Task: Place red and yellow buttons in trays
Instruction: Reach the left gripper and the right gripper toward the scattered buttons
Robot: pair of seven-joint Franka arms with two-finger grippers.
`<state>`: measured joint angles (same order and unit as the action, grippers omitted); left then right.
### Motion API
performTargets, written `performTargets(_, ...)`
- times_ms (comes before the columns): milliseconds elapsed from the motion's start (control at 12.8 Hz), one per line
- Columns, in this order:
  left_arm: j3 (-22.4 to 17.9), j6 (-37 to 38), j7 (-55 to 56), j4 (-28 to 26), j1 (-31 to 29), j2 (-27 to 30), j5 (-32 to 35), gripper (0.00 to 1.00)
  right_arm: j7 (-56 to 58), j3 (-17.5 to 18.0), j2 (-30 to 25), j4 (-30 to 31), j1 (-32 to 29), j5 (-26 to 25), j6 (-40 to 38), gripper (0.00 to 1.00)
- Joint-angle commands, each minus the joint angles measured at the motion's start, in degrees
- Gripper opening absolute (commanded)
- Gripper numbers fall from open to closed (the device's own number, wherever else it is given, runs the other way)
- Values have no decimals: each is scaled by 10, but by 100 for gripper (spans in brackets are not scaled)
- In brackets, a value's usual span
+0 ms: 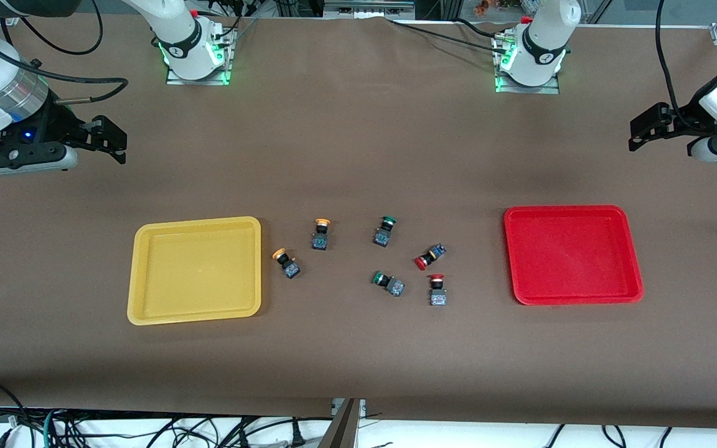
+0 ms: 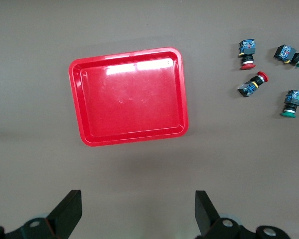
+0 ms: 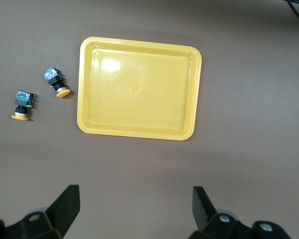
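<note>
Two yellow-capped buttons (image 1: 321, 233) (image 1: 286, 262) lie beside the empty yellow tray (image 1: 195, 270). Two red-capped buttons (image 1: 429, 256) (image 1: 437, 290) lie nearer the empty red tray (image 1: 572, 254). My left gripper (image 1: 638, 132) is open and empty, up over bare table at the left arm's end; its wrist view shows its gripper (image 2: 138, 209), the red tray (image 2: 129, 97) and both red buttons (image 2: 247, 52) (image 2: 252, 84). My right gripper (image 1: 119, 146) is open and empty over the right arm's end; its wrist view shows its gripper (image 3: 134, 206), the yellow tray (image 3: 139, 94) and both yellow buttons (image 3: 55, 82) (image 3: 23, 104).
Two green-capped switches (image 1: 384, 230) (image 1: 388, 282) lie among the buttons between the trays, and they also show in the left wrist view (image 2: 290, 55) (image 2: 291, 102). The table is covered in brown cloth. Cables hang below its front edge.
</note>
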<state>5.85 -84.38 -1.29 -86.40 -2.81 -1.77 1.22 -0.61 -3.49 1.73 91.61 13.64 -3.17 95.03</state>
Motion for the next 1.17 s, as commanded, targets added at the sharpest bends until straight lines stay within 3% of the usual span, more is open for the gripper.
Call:
performTargets(0,0,18,-10,19,-4,-8,15,100,5,7,1,-9,-6,-10,-6,100)
performTargets(391,4,19,-10,19,-1,-11,14,100,4,7,1,-9,-6,-10,-7,100)
performTargets(783,25,48,-5,18,45,-76,4,100,1,7,1,-9,-6,-10,-7,100)
performTargets(1096,27,-103,53,19,82,-173,5,100,0,7,11,-9,-5,-8,-6,100)
